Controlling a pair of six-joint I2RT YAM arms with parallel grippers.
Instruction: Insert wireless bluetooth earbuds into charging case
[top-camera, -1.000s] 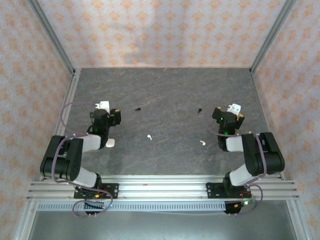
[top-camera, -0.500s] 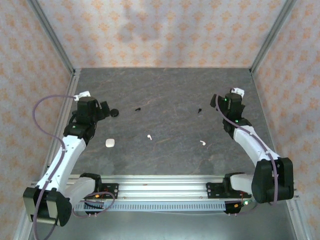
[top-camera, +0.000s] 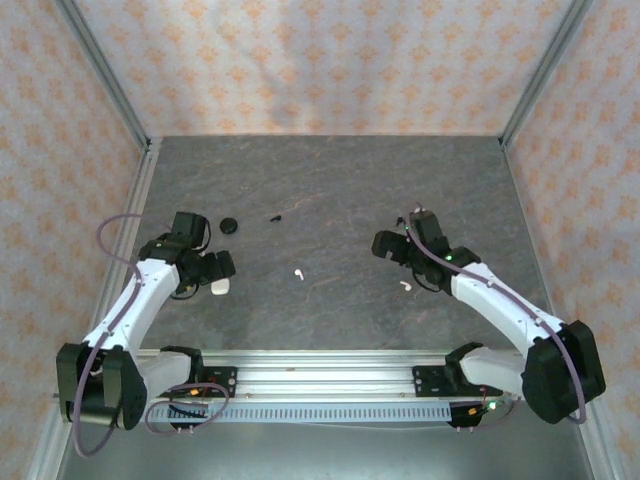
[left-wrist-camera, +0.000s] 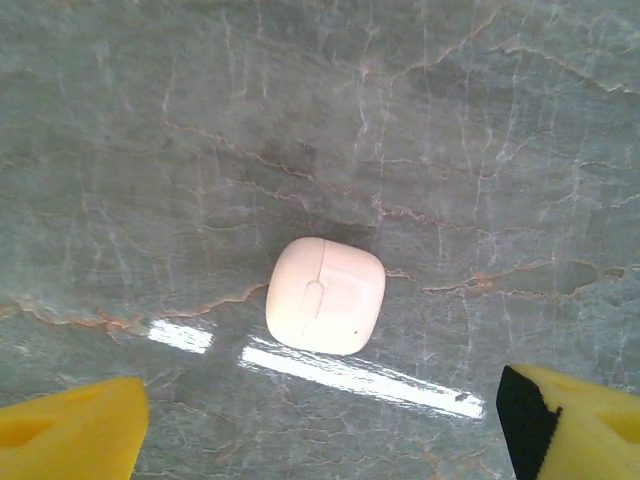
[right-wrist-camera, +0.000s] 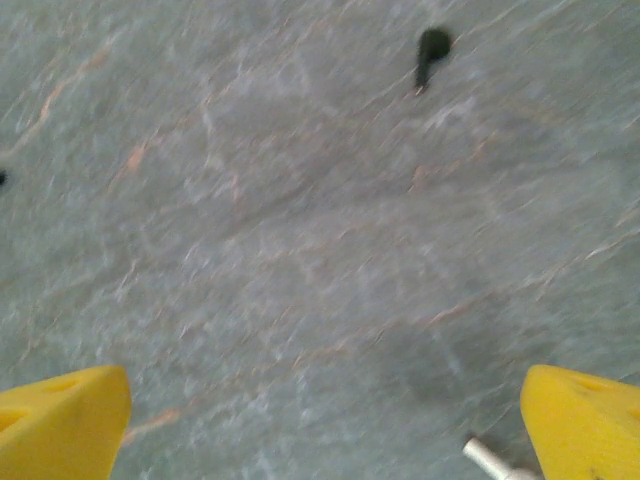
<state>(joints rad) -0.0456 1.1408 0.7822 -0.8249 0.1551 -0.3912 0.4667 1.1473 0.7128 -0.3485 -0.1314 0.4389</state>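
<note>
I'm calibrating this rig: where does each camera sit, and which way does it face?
Top external: above and behind the arm bases, looking down on the table; both arms, left gripper and right gripper show.
Left wrist: on the left wrist, facing down at the white case; its yellow fingers at the bottom corners.
Right wrist: on the right wrist, facing down at a black earbud; yellow fingers at the bottom corners.
Shared: top external and left wrist both show the white case.

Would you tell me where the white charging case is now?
In the top view the white charging case lies on the left of the table, beside the left gripper; the left wrist view shows it ahead of the open jaws.
</note>
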